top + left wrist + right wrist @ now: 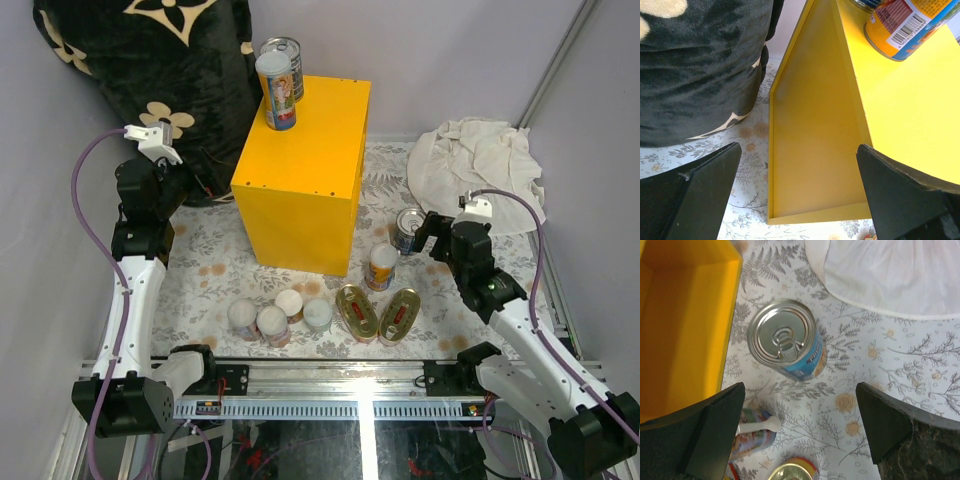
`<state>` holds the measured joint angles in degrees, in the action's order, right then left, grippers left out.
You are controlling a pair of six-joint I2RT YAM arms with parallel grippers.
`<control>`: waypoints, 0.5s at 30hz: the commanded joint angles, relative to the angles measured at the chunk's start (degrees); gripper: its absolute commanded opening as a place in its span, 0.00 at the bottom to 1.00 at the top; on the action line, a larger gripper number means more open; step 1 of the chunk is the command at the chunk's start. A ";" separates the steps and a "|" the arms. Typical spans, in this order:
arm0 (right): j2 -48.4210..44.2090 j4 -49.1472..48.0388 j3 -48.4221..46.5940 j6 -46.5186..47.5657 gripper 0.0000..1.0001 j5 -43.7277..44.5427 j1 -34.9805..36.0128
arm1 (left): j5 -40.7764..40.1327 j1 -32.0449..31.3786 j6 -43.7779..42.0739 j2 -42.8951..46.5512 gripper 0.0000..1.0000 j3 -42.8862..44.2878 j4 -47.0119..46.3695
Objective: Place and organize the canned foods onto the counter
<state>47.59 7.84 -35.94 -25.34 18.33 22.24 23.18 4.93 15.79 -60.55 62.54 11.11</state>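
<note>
Grey-patterned floral mat (200, 262) laid over table, enclosed by pale walls (450, 50). Two tall cans (276, 95) stood atop bright yellow wooden cabinet (305, 170); remaining tins (318, 315) grouped on mat. Left gripper (797, 150) and right gripper (800, 387) held wide apart, nothing grasped.

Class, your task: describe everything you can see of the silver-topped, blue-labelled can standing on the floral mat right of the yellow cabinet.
The blue-labelled can is a metal cylinder with a shiny ribbed silver lid and a flat ring-pull, so it looks sealed. Its label is blue with some orange. It stands upright on the floral mat, between the yellow cabinet and the white cloth, touching neither; only the mat touches it.
</note>
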 commanded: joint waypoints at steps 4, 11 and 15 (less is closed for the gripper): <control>1.12 1.05 1.31 1.48 1.00 -3.50 1.34 | 1.93 -0.01 0.20 0.10 1.00 -0.32 -3.12; 7.86 -2.30 0.34 4.91 0.99 -0.71 4.97 | 2.72 -0.01 0.20 -0.39 1.00 -0.14 -3.12; 10.43 -3.89 0.37 4.78 0.99 0.96 4.94 | 2.74 -0.01 0.20 -0.23 1.00 -0.27 -3.12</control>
<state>56.73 8.34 -34.57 -21.80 17.02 26.85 24.08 4.93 15.79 -60.73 62.54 10.61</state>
